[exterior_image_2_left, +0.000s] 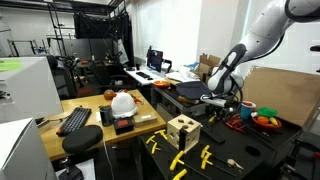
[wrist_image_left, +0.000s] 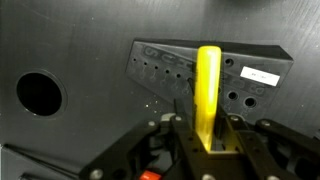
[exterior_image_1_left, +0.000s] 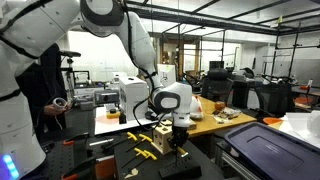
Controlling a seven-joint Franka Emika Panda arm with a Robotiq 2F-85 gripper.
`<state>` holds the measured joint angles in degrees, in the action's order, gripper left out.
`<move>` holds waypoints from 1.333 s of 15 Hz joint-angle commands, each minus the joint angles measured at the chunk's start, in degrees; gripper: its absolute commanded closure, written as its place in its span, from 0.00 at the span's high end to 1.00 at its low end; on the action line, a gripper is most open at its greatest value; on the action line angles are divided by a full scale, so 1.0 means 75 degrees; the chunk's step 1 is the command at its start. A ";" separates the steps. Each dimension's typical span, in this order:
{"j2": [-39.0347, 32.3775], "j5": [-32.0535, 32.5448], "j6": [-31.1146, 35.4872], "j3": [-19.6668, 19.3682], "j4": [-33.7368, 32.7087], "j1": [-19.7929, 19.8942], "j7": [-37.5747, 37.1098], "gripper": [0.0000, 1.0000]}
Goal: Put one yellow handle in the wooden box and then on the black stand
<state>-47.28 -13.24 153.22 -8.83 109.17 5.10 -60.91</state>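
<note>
Yellow handle [wrist_image_left: 208, 95] level over black stand [wrist_image_left: 175, 85] (slim, glossy bar); jaws flank it, cannot tell whether gripping.

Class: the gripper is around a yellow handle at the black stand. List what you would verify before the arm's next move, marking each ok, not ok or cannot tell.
1. Yellow handle level: ok.
2. Handle right at the black stand: ok.
3. Handle's foot seated in the stand: cannot tell, hidden.
4. Gripper jaws free of the handle: cannot tell.
5. Wooden box apart from the gripper: ok.
</note>
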 commanded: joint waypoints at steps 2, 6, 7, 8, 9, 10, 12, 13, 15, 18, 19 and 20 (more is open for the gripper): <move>0.0041 -0.0329 -0.0153 0.0054 -0.0040 0.0144 0.0225 0.70; 0.0217 -0.0394 -0.0268 -0.0076 0.0023 0.0047 0.0022 0.99; 0.0285 -0.0406 -0.0284 -0.0119 0.0052 0.0011 -0.0031 1.00; 0.0384 -0.0398 -0.0331 -0.0193 0.0098 -0.0053 -0.0127 1.00; 0.0477 -0.0398 -0.0374 -0.0223 0.0137 -0.0076 -0.0167 1.00; 0.0614 -0.0375 -0.0486 -0.0271 0.0198 -0.0120 -0.0209 1.00; 0.0840 -0.0333 -0.0756 -0.0303 0.0266 -0.0147 -0.0221 1.00; 0.0973 -0.0316 -0.0870 -0.0311 0.0319 -0.0164 -0.0217 1.00; 0.1298 -0.0266 -0.1147 -0.0309 0.0478 -0.0202 -0.0185 1.00; 0.1839 -0.0142 -0.1324 -0.0349 0.0859 -0.0365 -0.0220 1.00; 0.2019 -0.0094 -0.1320 -0.0374 0.1021 -0.0443 -0.0266 1.00; 0.2268 -0.0043 -0.1267 -0.0393 0.1257 -0.0541 -0.0308 1.00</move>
<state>-37.01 -14.76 144.66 -10.55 112.31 3.50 -61.39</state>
